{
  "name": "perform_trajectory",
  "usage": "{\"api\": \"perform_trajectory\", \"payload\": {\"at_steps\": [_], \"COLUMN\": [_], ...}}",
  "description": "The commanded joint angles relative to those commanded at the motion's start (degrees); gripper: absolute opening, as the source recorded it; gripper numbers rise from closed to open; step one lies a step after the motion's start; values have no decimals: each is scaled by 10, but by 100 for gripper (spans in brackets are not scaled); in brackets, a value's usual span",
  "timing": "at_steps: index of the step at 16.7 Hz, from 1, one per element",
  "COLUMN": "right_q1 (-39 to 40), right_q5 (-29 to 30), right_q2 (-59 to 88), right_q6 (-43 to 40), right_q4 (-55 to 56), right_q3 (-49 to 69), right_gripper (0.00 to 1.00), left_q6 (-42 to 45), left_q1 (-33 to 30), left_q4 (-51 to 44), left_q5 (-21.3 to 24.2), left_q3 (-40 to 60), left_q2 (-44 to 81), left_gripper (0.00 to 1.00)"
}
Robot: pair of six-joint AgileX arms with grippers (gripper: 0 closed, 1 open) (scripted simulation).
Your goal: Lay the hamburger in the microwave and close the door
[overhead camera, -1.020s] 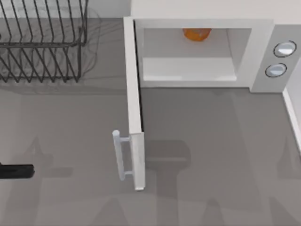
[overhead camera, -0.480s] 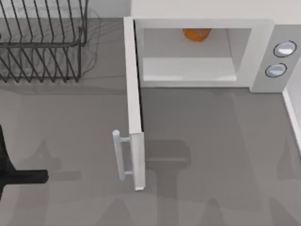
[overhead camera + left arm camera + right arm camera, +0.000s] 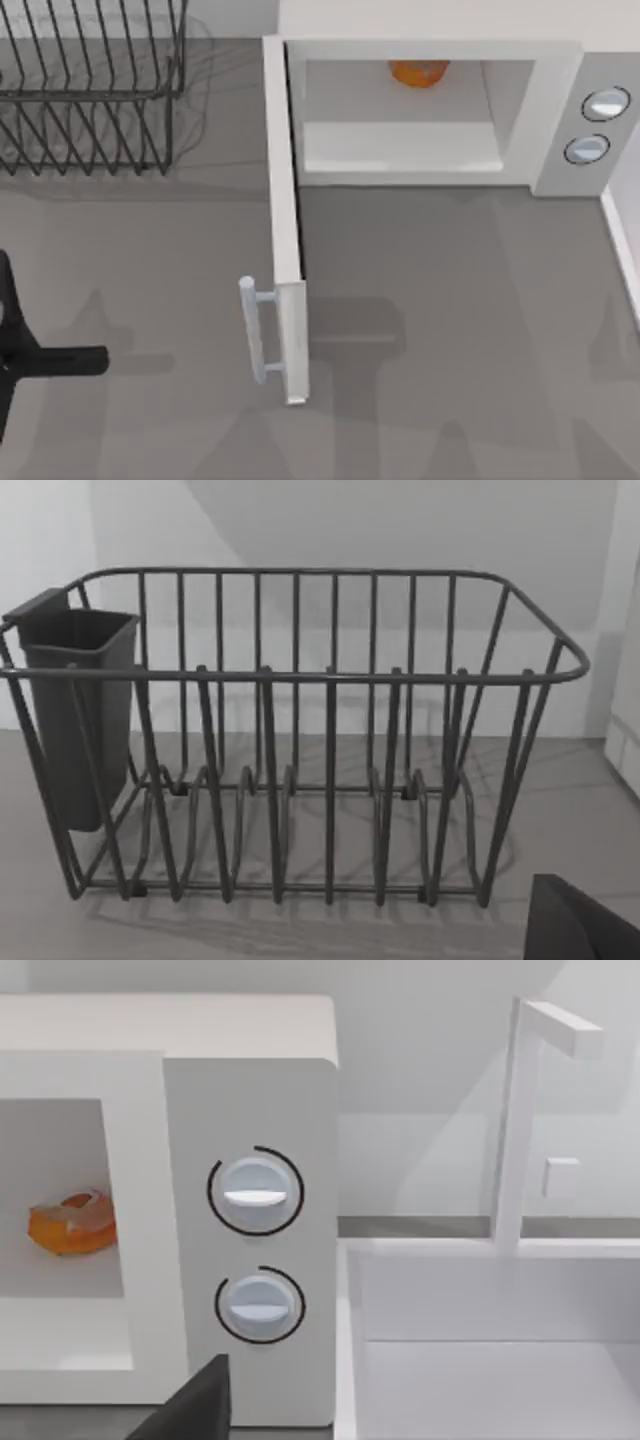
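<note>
Burger (image 3: 419, 73) sits deep in the microwave (image 3: 430, 50) cavity, at the back wall, slightly right of middle; in the right wrist view we see it (image 3: 72, 1224) as an orange lump on the pale cavity floor. Door (image 3: 285, 230) stands wide open, swung out square to the microwave front, hinged at the cavity's left edge, its bar handle (image 3: 250, 328) on the outer end facing left. Two knobs (image 3: 605, 103) sit on the grey panel right of the cavity, one above the other. Our left arm's fingers (image 3: 70, 361) show as a dark bar at the bench's (image 3: 450, 300) left edge, well apart from the handle and pointing toward it; we cannot tell whether they are spread or pressed together. Left wrist view faces a dark wire rack (image 3: 300, 740) with a cup (image 3: 75, 710) hung on one end; the rack (image 3: 90, 90) sits at the bench's far left, left of the door. White sink (image 3: 490, 1340) lies just beside the microwave's knob side.
</note>
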Motion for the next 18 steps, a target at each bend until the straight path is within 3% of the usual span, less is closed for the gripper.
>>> {"api": "perform_trajectory", "payload": {"at_steps": [4, 10, 14, 18], "right_q1": [0, 0, 0, 0], "right_q5": [0, 0, 0, 0], "right_q2": [0, 0, 0, 0], "right_q6": [0, 0, 0, 0], "right_q4": [0, 0, 0, 0], "right_q3": [0, 0, 0, 0], "right_gripper": [100, 100, 100, 100], "left_q6": [1, -3, -43, -108], "left_q1": [19, 23, -10, -46], "left_q4": [80, 78, -1, -159], "left_q5": [22, 24, 20, 16], "left_q3": [-13, 21, 93, 211], "left_q2": [68, 100, 164, 260], "left_gripper": [0, 0, 0, 0]}}
